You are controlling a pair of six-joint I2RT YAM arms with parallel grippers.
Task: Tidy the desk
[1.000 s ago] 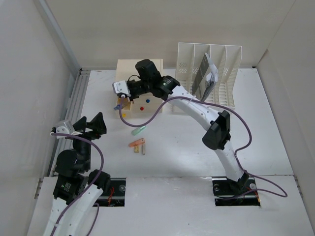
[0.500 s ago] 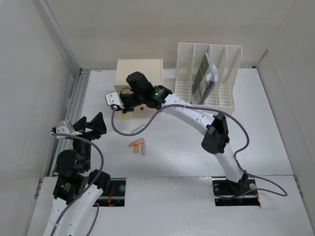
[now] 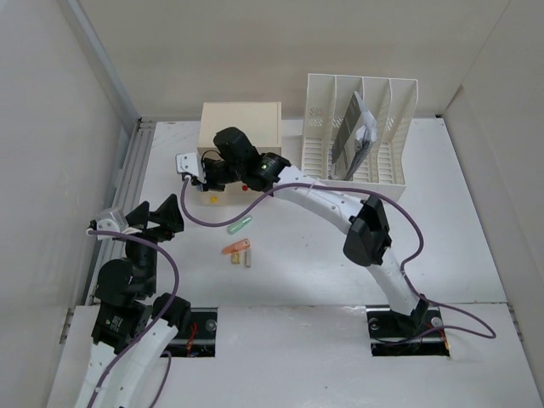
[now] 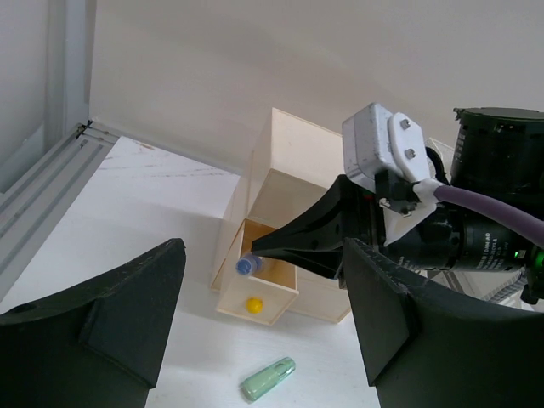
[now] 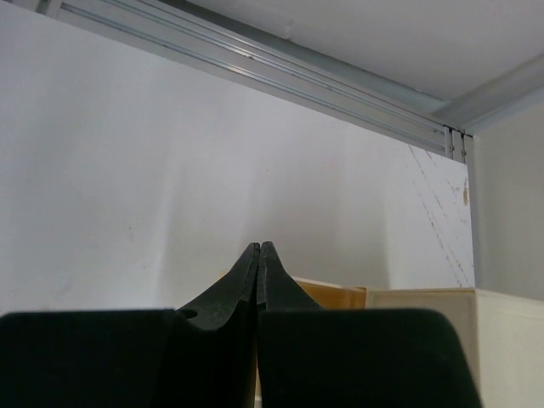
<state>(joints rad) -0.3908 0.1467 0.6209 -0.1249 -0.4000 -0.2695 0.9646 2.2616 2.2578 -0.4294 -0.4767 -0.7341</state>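
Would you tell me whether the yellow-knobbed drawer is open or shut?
Open: the drawer juts out from the cream box, a blue-tipped item at its rim.

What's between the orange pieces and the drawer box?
A pale green tube lies on the desk between them, clear in the top view.

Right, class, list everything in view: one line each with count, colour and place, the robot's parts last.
desk: one, white, under everything.
drawer box: one, cream, back left, one drawer pulled out.
blue-tipped item: one, at that drawer's top edge.
file rack: one, white, back right.
papers: some, grey-white, in the rack.
tube: one, pale green, before the box.
small pieces: about three, orange and tan, nearer than the tube.
left gripper: one, black, open, desk's left side.
right gripper: one, black, shut, at the pulled-out drawer.
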